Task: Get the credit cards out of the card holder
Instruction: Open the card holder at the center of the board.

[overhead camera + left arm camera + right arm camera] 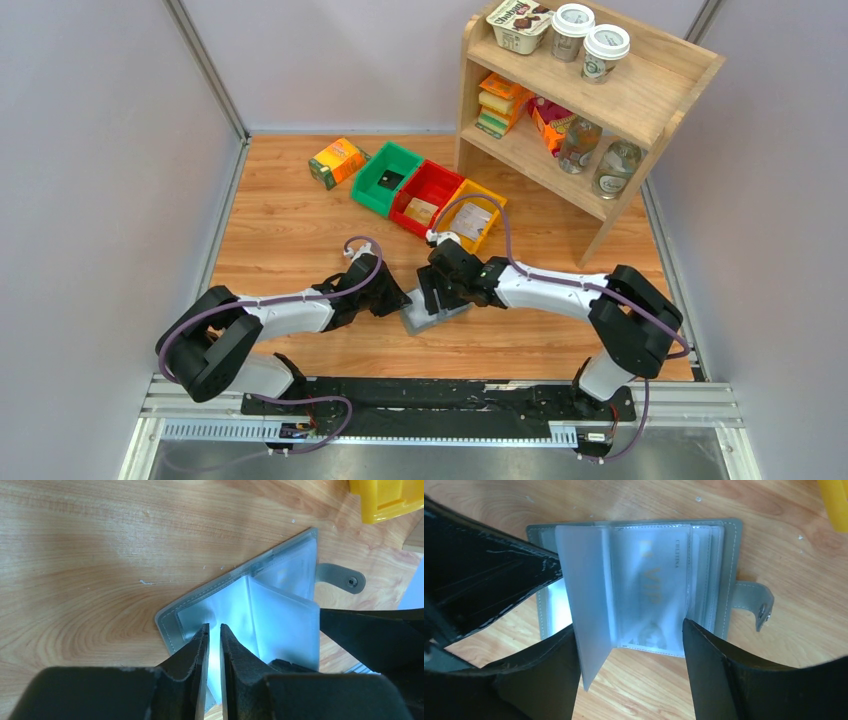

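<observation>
**Holder** (729, 555), open and flat on the worktop (290, 220), midway between the two arms. Its snap tab (754, 602) lies free at one side, so nothing keeps the covers shut. The clear leaves (584, 605) are fanned up from the spine. One pale card (659, 580), lettered "VIP", sits fully inside the leaf that faces up on the tab side. No card is out of the holder. Whether the other pockets are filled cannot be told.

**Left gripper** (212, 635): fingers drawn almost together on the open cover near the spine, with the film showing in the slit between them. It is judged to be pressing on that cover to anchor the light holder against sliding.

**Right gripper** (628, 627): spread wide, one finger on each side of the card-bearing leaf, touching nothing that can be seen. It is judged to be lining up for the pull.

**Stage:** extraction not yet begun. The next move calls for the right fingers to close on the card alone. If they catch the glossy film too, the whole holder is likely to lift with it. On which edge the pocket opens cannot be made out.

**Surroundings:** a yellow bin (380, 507) stands near, beyond the holder and apart from it.
</observation>
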Action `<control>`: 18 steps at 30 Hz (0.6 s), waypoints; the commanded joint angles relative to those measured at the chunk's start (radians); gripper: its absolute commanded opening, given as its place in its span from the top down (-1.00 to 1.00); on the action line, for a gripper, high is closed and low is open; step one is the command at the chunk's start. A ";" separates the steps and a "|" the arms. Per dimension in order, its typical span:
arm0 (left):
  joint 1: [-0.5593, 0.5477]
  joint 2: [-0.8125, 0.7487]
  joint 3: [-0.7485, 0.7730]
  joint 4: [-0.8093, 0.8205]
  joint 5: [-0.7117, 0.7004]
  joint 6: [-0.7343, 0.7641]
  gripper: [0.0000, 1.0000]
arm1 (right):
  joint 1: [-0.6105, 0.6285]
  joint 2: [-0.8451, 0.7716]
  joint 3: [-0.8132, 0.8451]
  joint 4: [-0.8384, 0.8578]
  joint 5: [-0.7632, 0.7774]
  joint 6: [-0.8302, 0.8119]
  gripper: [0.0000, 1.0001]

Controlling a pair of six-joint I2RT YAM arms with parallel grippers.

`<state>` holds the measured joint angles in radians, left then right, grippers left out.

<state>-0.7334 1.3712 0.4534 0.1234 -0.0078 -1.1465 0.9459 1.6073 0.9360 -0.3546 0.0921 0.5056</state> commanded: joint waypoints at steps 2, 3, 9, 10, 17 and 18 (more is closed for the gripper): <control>-0.006 -0.012 -0.009 -0.013 0.002 0.001 0.58 | 0.021 -0.075 0.027 0.091 -0.113 -0.016 -0.46; -0.006 -0.012 -0.010 -0.011 0.002 -0.001 0.58 | 0.024 -0.079 0.023 0.098 -0.127 -0.018 -0.48; -0.006 -0.044 -0.016 -0.025 -0.007 -0.004 0.58 | 0.024 -0.076 0.021 0.111 -0.137 -0.018 -0.54; -0.006 -0.066 -0.019 -0.039 -0.012 -0.004 0.58 | 0.024 -0.072 0.021 0.108 -0.138 -0.018 -0.55; -0.006 -0.199 -0.021 -0.163 -0.087 0.016 0.53 | 0.028 -0.072 0.020 0.132 -0.181 -0.013 -0.52; -0.006 -0.228 -0.018 -0.178 -0.102 0.021 0.52 | 0.027 -0.075 0.021 0.134 -0.183 -0.013 -0.52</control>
<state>-0.7334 1.2259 0.4347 0.0280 -0.0502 -1.1427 0.9653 1.5467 0.9360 -0.2768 -0.0544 0.4969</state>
